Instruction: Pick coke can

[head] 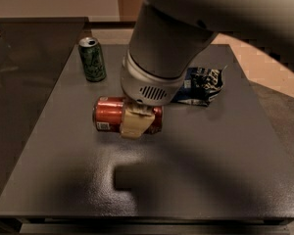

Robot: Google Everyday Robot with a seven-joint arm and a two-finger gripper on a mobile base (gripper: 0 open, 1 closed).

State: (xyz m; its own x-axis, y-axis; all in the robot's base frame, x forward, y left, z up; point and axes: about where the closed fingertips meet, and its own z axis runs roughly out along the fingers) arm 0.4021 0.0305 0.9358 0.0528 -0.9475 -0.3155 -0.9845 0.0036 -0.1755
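Observation:
The coke can [108,114] is red with a small white label patch and lies on its side. My gripper [135,122] comes down from above and is shut on the coke can across its middle. One cream fingertip [134,124] shows on the can's near side; the other is hidden behind it. The can hangs a little above the dark table [210,170], and its shadow lies apart from it on the table below. My large grey arm fills the upper right of the view.
A green patterned can [92,58] stands upright at the back left of the table. A crumpled blue snack bag [202,85] lies to the right, behind the arm. The table's front edge runs along the bottom of the view.

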